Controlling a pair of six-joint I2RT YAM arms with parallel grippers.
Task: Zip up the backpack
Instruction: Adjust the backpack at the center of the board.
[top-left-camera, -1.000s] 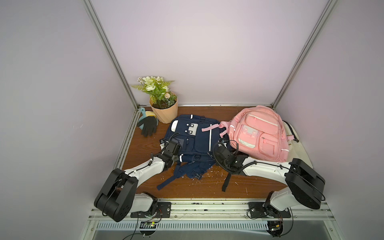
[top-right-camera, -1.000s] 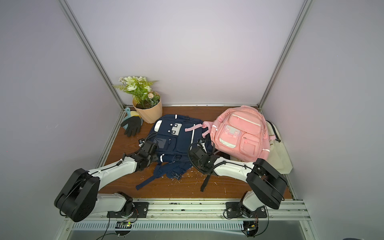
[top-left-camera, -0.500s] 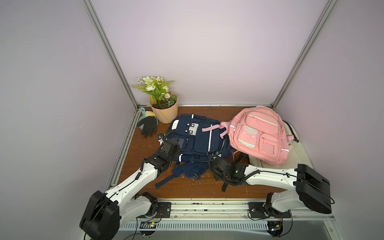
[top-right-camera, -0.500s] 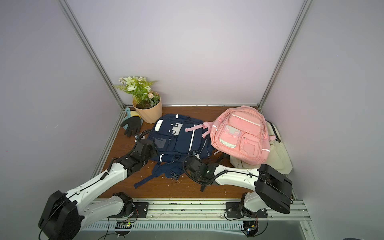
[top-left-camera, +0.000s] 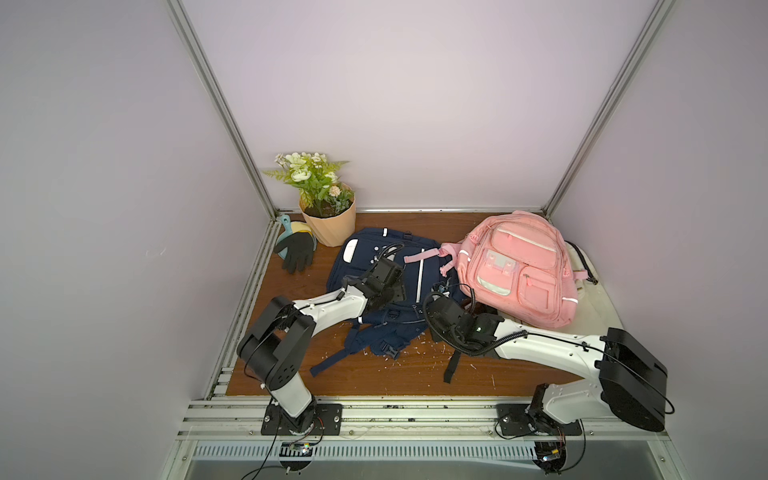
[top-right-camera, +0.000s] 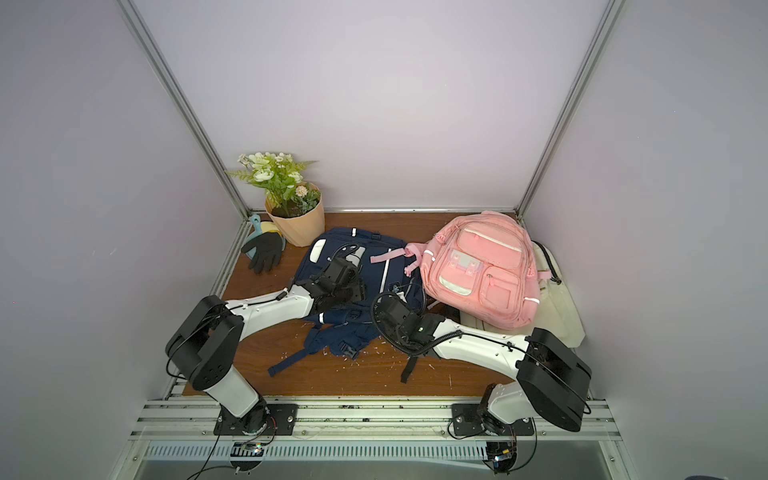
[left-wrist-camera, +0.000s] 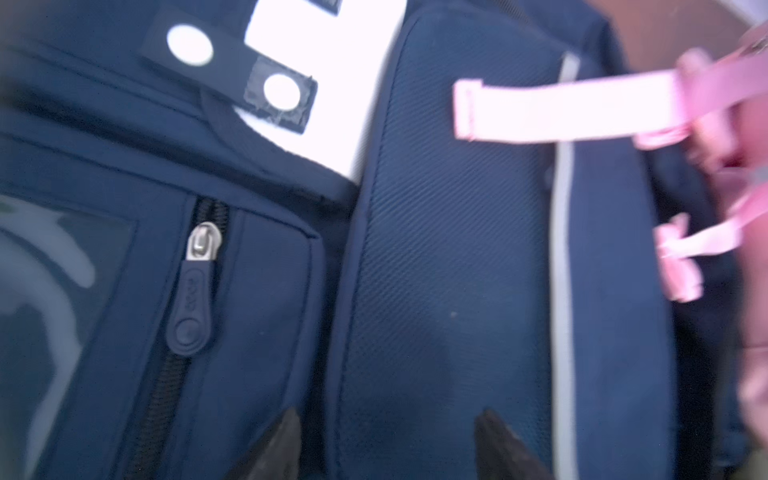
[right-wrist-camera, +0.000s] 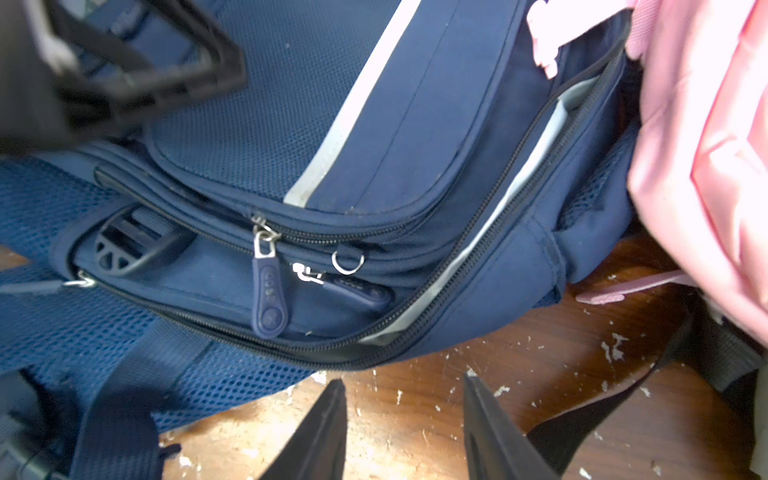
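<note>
Begin to the left of the navy backpack. A black glove and a potted plant sit off its far left corner, well apart from the work, so you can ignore them.

Your left hand hangs over the backpack's front panel. Its fingers are spread with only fabric between them, and it grips nothing. That looks like a spot for pressing the bag flat while the other arm pulls. Just beside it is a small pocket zipper pull; you cannot tell from this blurred view whether that pocket is shut.

The task's real target shows in the right wrist view. The main zipper along the backpack's near side gapes, with grey lining showing through. Two navy pulls hang together at the bag's near edge, beside a black buckle.

Your right hand sits low over the table, just short of that near edge. It is spread and empty, and lined up roughly below the pulls, so pinching one is probably next.

At the backpack's right side, the pink backpack leans against it, and a pink strap lies across the navy panel. Expect the far end of the track to be crowded there.
</note>
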